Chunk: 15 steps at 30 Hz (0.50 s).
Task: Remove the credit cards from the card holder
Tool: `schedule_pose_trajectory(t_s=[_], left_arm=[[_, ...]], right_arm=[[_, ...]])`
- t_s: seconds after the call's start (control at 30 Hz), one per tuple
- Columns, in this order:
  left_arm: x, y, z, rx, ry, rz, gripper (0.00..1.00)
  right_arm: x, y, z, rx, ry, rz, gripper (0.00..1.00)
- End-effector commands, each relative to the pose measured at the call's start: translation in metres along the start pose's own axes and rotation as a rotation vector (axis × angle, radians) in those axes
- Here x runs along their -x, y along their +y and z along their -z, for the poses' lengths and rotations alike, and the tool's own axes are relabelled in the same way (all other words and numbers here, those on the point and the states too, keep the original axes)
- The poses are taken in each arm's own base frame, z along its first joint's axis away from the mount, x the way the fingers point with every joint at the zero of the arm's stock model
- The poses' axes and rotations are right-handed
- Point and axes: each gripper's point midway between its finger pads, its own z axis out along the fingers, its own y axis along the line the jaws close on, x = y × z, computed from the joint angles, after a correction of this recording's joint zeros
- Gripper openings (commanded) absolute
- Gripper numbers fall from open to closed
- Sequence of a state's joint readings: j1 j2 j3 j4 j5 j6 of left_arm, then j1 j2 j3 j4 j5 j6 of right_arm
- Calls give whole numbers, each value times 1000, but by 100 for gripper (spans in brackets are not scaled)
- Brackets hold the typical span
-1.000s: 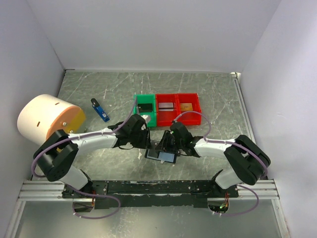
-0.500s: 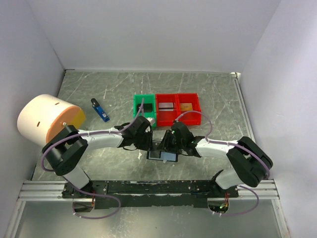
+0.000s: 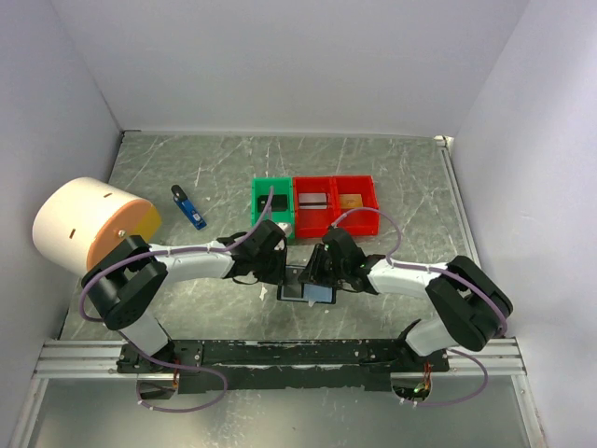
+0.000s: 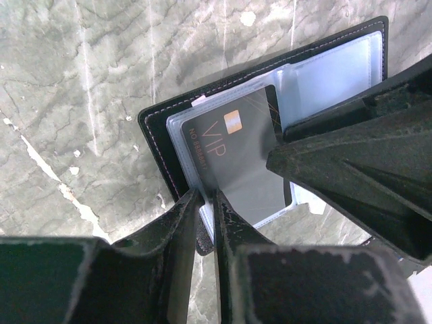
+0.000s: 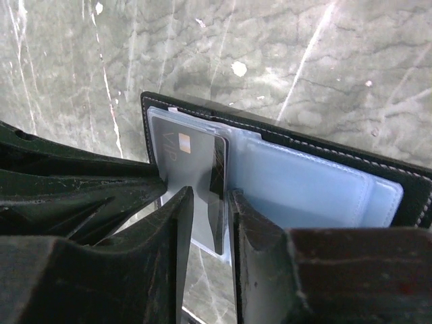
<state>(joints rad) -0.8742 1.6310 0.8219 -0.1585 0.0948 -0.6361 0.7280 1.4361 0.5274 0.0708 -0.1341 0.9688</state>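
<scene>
Card holder (image 3: 305, 291) lies open on the green-grey marbled table (image 3: 410, 177) between white walls (image 3: 280, 65), with one black card (image 4: 236, 162) in its sleeve (image 4: 174, 131). Three more cards (image 3: 313, 199) sit in one green bin (image 3: 260, 207) and two red bins (image 3: 336, 217). Left claw (image 4: 206, 199) is part open at the sleeve's edge; right claw (image 5: 209, 196) straddles the black card, but I cannot tell if it squeezes.

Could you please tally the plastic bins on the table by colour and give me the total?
Green bin: 1
Red bins: 2
Total: 3
</scene>
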Motion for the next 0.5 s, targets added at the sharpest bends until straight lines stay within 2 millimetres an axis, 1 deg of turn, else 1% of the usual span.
schedule_pose_trajectory(t_s=[0.0, 0.23, 0.47], left_arm=[[-11, 10, -2, 58, 41, -20, 26], [-10, 12, -1, 78, 44, -21, 26], [-10, 18, -1, 128, 50, -31, 25]], right_arm=[[-12, -10, -8, -1, 37, -11, 26], [-8, -5, -5, 26, 23, -13, 17], [-5, -2, -1, 60, 20, -20, 3]])
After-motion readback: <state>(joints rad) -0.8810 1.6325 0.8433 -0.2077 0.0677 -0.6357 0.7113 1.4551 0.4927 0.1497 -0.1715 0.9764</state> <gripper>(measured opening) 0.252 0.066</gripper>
